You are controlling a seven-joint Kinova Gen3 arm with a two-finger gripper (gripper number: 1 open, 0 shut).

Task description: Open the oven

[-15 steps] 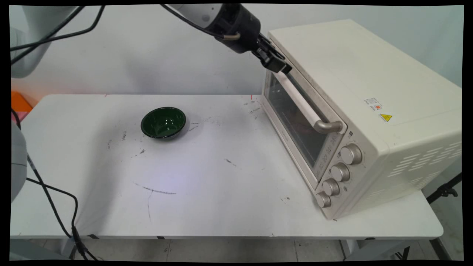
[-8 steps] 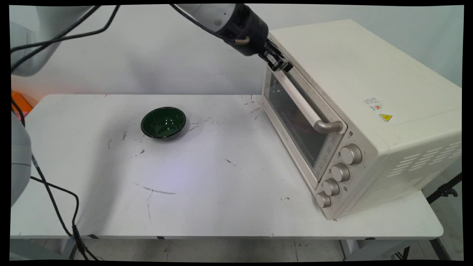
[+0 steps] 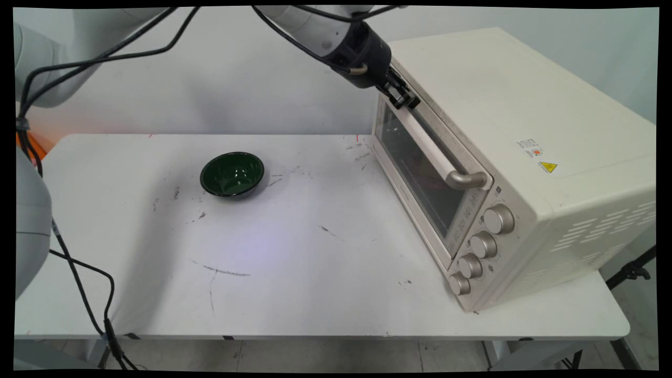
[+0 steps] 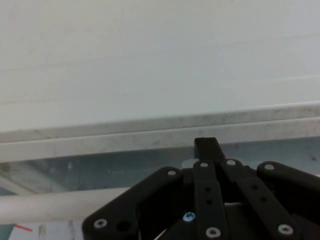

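A cream toaster oven (image 3: pixel 525 121) stands on the right of the white table (image 3: pixel 315 294), its glass door (image 3: pixel 415 170) closed. My gripper (image 3: pixel 405 99) is at the door's upper far corner, just above the far end of the white bar handle (image 3: pixel 431 151). In the hand view the fingers (image 4: pixel 206 146) are shut together with nothing between them. Their tip rests against the door's top rim (image 4: pixel 125 136), and the handle (image 4: pixel 50 207) runs below on the left.
A dark green bowl (image 3: pixel 231 174) sits empty on the table's left middle, well away from the oven. Several knobs (image 3: pixel 497 218) line the oven's near front. Black cables (image 3: pixel 79 283) hang at the left edge.
The gripper has slid right and a little down along the oven's top front edge, closer to the gap between the handle and the door. The door, handle and bowl have not moved.
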